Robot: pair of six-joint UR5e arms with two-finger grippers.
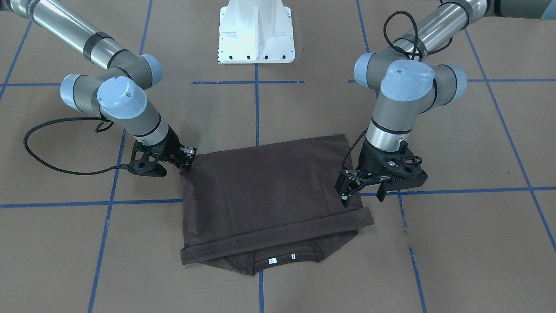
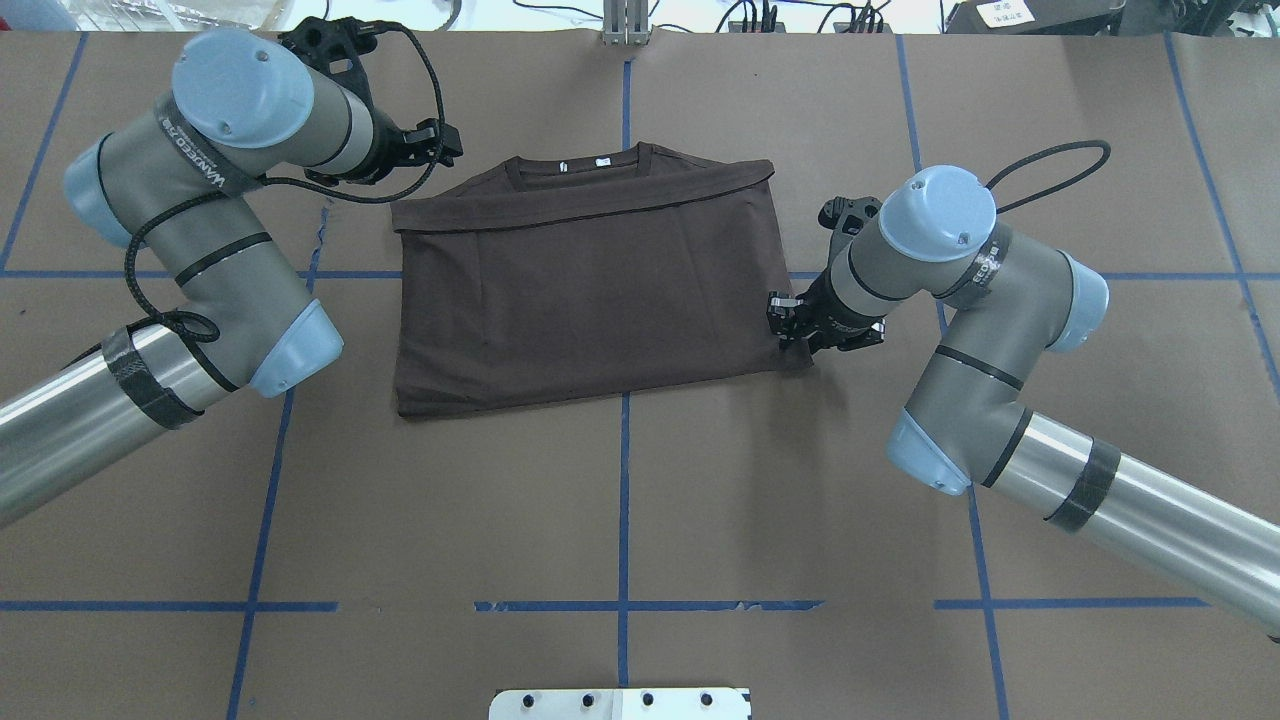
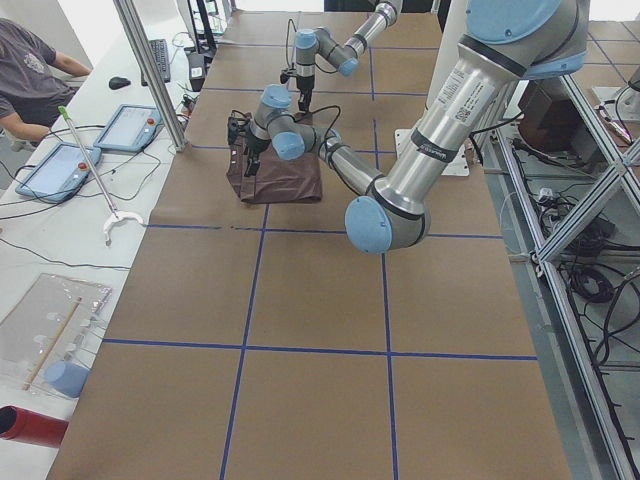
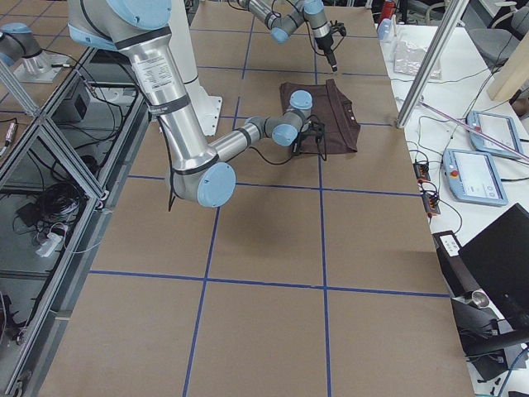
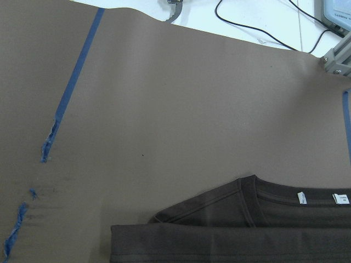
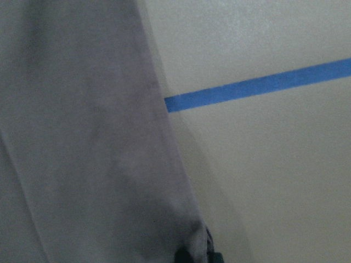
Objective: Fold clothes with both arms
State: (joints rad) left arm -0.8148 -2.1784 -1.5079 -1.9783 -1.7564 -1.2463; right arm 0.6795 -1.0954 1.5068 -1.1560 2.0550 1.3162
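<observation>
Jaws of the left gripper (image 1: 364,194) stood apart, poised over the edge of the T-shirt (image 2: 590,290) on the robot's left, toward the collar end. Neither fingertip touched the cloth. Jaws of the right gripper (image 1: 187,160) were closing on the shirt's opposite side edge, at the corner nearer the robot. In the right wrist view, blurred cloth ran down to dark fingertips (image 6: 192,256). One T-shirt was in view. It was dark brown and lay flat in a rough rectangle between the two arms, at the middle of the table (image 2: 800,500), with one folded band across it just below the ribbed collar (image 2: 580,168). The collar pointed away from the robot. Two small white labels (image 5: 300,198) sat inside the collar, and their writing was too small to read. Pale lettering ran along the sleeve of each of the two arms but could not be read with confidence. Brown paper covered the table, crossed by a grid of blue tape lines (image 2: 624,520). One white pedestal base (image 1: 256,34) stood at the robot's side of the table. Beside the table one person (image 3: 25,60) sat near two tablet-like screens (image 3: 130,125).
</observation>
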